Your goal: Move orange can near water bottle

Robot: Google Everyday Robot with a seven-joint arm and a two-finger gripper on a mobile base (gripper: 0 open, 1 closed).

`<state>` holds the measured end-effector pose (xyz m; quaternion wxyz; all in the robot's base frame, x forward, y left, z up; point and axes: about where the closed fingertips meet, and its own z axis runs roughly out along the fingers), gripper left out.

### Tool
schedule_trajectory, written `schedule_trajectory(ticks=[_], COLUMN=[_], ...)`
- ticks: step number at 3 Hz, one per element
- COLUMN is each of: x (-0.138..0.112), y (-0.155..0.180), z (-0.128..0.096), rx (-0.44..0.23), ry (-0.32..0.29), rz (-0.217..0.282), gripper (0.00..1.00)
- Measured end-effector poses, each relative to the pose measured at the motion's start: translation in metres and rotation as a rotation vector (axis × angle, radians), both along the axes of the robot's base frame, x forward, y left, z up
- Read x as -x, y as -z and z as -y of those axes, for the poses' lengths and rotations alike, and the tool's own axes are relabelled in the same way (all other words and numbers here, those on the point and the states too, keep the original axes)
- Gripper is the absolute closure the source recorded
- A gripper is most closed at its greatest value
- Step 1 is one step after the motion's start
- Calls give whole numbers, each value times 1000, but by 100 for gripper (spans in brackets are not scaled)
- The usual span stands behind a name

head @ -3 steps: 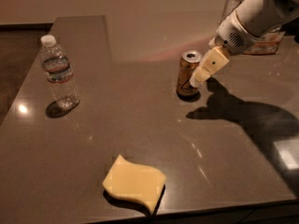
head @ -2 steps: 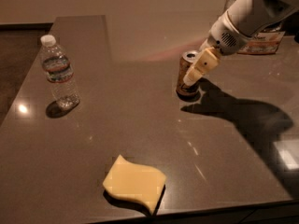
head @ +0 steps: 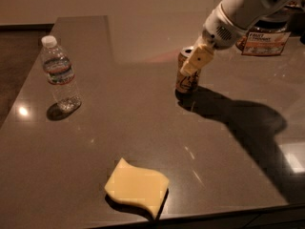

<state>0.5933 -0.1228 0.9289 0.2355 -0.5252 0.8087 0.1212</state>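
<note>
The orange can [head: 187, 82] stands upright on the dark table [head: 143, 123], right of centre toward the back. My gripper [head: 191, 63] reaches in from the upper right and sits at the can's upper part, overlapping its near side. The can's top rim shows just behind it. The water bottle [head: 59, 73], clear with a white cap and a label band, stands upright at the far left, well apart from the can.
A yellow sponge [head: 137, 187] lies near the table's front edge. A labelled jar [head: 264, 43] and dark objects stand at the back right behind my arm. The table narrows toward the back left, with floor beyond its left edge.
My gripper has moved left, from beside the can's right side to over its upper part. The can has shifted slightly left and back; the bottle and sponge have stayed in place.
</note>
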Motion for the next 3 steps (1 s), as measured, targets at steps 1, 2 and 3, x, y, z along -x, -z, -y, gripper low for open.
schedule_trajectory(ticks=[1,2,3], x=[-1,0,9], y=[-28,-50,-62], z=[-31,-76,-136], rx=[-48,-93,-132], ry=[-81,-182,-281], rz=[33,69,89], gripper=[96,100,100])
